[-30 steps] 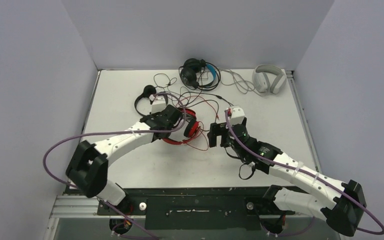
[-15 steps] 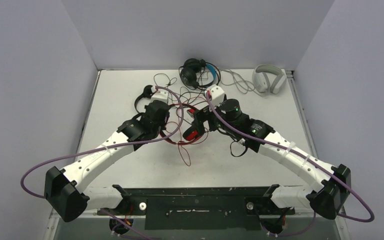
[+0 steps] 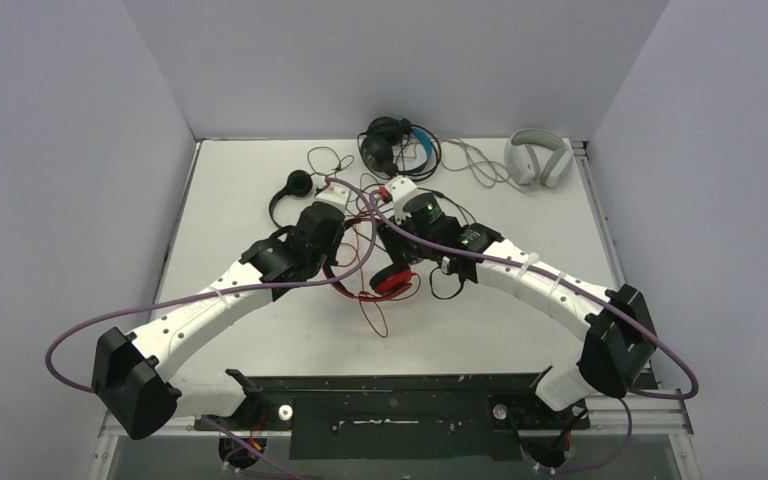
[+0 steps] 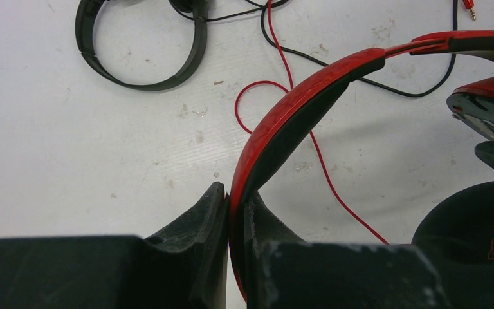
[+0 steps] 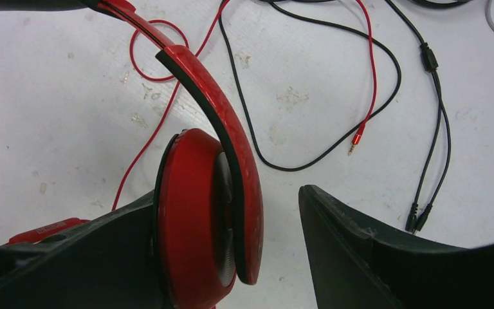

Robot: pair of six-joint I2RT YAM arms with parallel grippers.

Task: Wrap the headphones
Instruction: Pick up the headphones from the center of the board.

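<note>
The left gripper [image 4: 235, 196] is pinching the arched band of the red-and-black headset [image 3: 392, 281], its fingers pressed together on the band's edge. The band is glossy red outside with black lining inside, and it is curving away from the fingers to a round red ear cup with a dark cushion. A thin red cable [image 4: 325, 174] is trailing from the headset in loose loops over the white table [image 3: 550, 230] and ending in a red plug [image 5: 356, 137], which is lying near a black cable.

A second ago the right arm was sitting to the right of the headset, close beside it. It has since moved in a little and is now reaching over the headset, and the red cable loop is now hanging towards the near edge.

The right gripper [image 5: 226, 196] is standing spread wide around the ear cup. The cup is lying against one finger while the other finger is standing apart from it, so nothing is being squeezed.

Further out, a small black headset [image 3: 295, 185] is lying just beyond the left wrist. A black-and-blue headset [image 3: 395, 145] is at the far edge, and a white-grey headset [image 3: 538, 158] is in the far right corner.
</note>
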